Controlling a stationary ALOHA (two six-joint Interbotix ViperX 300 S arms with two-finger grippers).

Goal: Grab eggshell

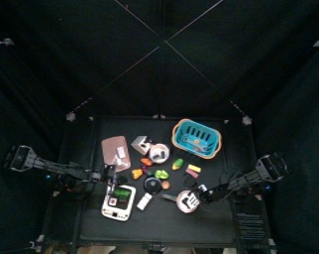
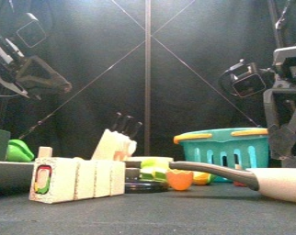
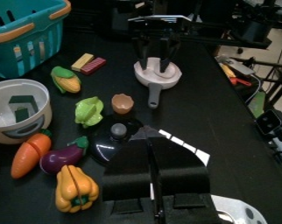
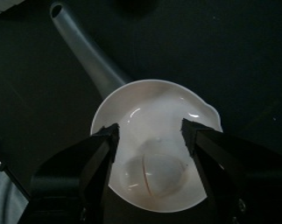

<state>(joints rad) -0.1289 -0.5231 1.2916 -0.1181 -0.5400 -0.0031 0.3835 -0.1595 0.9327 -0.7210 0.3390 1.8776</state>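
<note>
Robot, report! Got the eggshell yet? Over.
Right gripper open, astride white ladle, eggshell outside it. Not grabbed yet. Left gripper shut, off to the side. Nothing blocking.
</note>
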